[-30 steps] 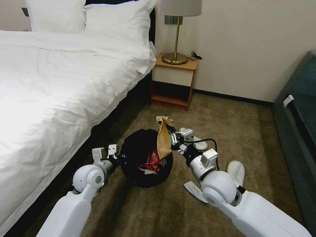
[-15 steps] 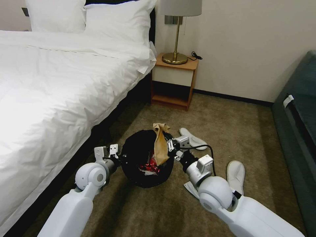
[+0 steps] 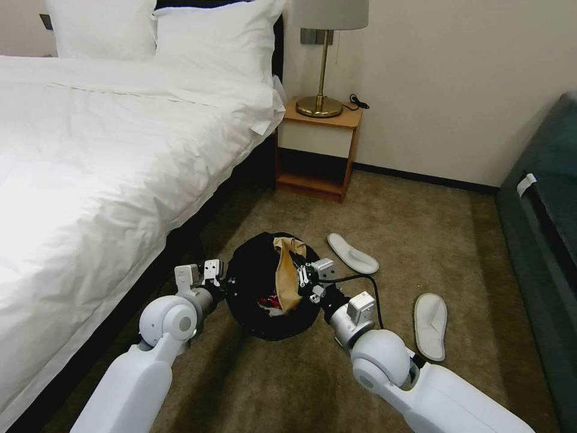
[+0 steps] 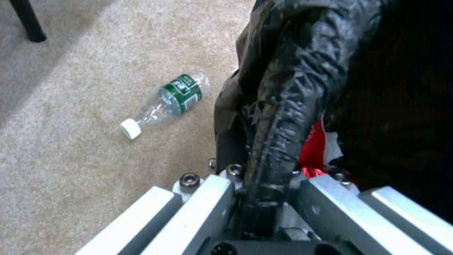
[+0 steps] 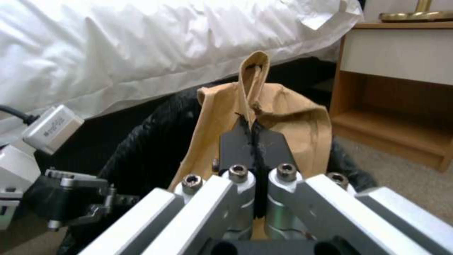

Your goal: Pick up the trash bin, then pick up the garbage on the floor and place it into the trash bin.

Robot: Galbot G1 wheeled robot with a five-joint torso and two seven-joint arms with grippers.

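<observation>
Lowered since the earlier frame, the paper bag [image 3: 286, 278] is clamped by the right gripper [image 3: 302, 279] over the bin [image 3: 249, 267] at frame centre; light and crushable, it is best pinched at its fold. The rim is clamped by the left gripper [image 3: 223, 284].

1. Bin [image 3: 252, 273] on carpet, just right of the bed [image 3: 108, 156].
2. Paper bag [image 3: 287, 278] over the bin's mouth.
3. Bottle [image 4: 172, 99] on the floor beside the bin.
4. Two slippers [image 3: 353, 254] [image 3: 430, 325] right of the bin.
5. Nightstand [image 3: 318, 150] behind the bin.
</observation>
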